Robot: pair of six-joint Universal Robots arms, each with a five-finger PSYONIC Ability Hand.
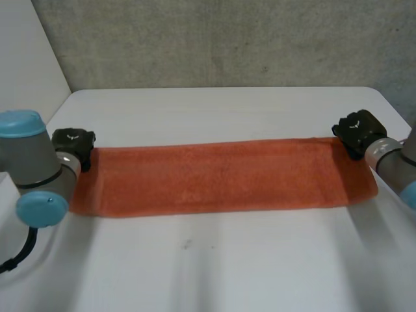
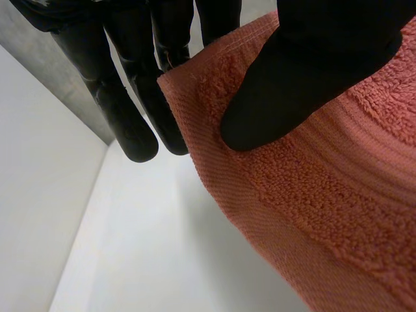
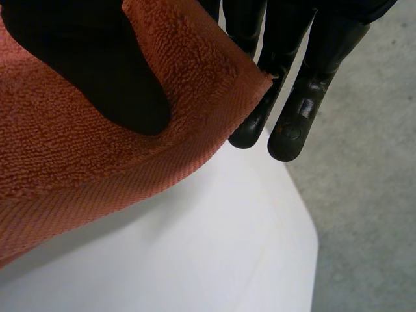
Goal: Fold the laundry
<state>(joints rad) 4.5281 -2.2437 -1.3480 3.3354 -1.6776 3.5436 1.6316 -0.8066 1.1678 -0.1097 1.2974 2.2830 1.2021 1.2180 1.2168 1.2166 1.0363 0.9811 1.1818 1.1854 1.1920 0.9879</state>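
Note:
An orange towel (image 1: 221,177) lies stretched out as a long strip across the white table (image 1: 227,110). My left hand (image 1: 73,144) holds its far left corner; in the left wrist view the thumb (image 2: 305,78) presses the towel (image 2: 325,195) against the fingers (image 2: 123,110) behind it. My right hand (image 1: 356,132) holds the far right corner. In the right wrist view its thumb (image 3: 91,71) pinches the towel (image 3: 58,169) against the fingers (image 3: 292,97), and that corner is lifted off the table.
A grey wall (image 1: 227,39) runs behind the table. The table's right edge (image 3: 305,247) drops to a grey floor (image 3: 370,195) just past my right hand. Bare tabletop (image 1: 214,266) lies in front of the towel.

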